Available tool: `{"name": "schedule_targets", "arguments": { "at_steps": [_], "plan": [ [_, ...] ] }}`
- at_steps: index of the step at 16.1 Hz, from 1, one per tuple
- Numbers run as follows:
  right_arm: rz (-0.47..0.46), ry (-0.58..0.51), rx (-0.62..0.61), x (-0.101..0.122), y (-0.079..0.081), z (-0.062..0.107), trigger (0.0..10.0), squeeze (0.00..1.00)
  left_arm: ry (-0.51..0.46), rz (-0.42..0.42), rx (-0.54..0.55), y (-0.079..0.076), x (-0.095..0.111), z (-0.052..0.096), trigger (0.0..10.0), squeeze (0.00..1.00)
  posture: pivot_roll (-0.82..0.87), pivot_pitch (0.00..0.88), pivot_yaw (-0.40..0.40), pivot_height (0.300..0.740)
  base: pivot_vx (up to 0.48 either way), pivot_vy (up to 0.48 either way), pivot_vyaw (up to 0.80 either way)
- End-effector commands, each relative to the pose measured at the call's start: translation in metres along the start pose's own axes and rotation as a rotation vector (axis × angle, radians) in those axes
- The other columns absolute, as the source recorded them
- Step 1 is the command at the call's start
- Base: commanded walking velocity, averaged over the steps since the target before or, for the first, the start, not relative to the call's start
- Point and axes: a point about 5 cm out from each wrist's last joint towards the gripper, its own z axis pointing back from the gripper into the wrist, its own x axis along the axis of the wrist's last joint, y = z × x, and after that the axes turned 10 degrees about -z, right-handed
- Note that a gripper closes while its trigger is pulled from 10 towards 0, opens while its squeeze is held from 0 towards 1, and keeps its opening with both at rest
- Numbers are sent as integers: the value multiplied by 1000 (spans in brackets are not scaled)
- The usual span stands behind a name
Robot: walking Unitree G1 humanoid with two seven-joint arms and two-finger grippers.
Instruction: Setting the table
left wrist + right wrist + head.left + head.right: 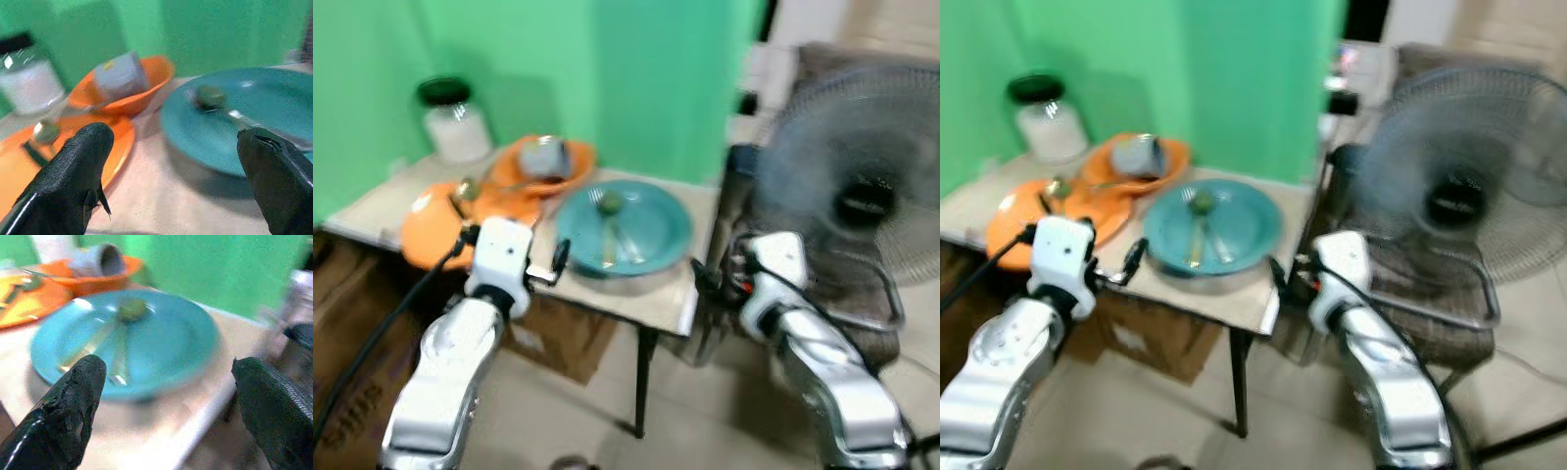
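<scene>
Both claws, left claw [171, 166] and right claw [166, 401], gape wide and empty near the surface [636, 294]; teal plate [651, 230] holds cutlery [105, 347], orange bowl [573, 166] a grey cup [545, 155], beside an orange plate [421, 230]; no writing legible

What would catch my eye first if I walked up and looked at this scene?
Probably the bright dishes on the small table against the green wall: a blue plate with cutlery in the middle, an orange plate to its left, and an orange bowl holding a grey cup behind. Next, the big fan on the right. Both silver arms reach towards the table, the left gripper and right gripper with jaws open.
</scene>
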Motion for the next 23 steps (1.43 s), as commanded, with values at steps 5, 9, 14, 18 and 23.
{"name": "schedule_targets", "arguments": {
  "at_steps": [5, 9, 14, 18, 23],
  "plan": [
    [12, -20, 17, 7, -7, -1, 10000, 0, -15, -15, -42, -6, 6, 0, 10000, 0, 132, 0, 13, 740, 220, 0, 160],
    [25, -17, 79, 10, -2, -4, 10000, 0, -18, -25, -60, -7, 5, 5, 10000, 0, 149, 0, 4, 740, 0, 0, 0],
    [47, 6, 99, 14, 5, -14, 10000, 0, -9, -56, -118, -4, 2, 13, 10000, 0, 163, 0, -5, 740, 0, 0, 0],
    [14, 38, 82, 21, 8, -29, 10000, 0, -7, -68, -181, -1, 0, 14, 10000, 0, 160, 0, 2, 740, 0, 0, 0],
    [-1, 38, 60, 20, 7, -30, 10000, 0, -13, -95, -176, -5, 1, 13, 10000, 0, 156, 0, 9, 740, 0, 0, 0]
  ]
}}
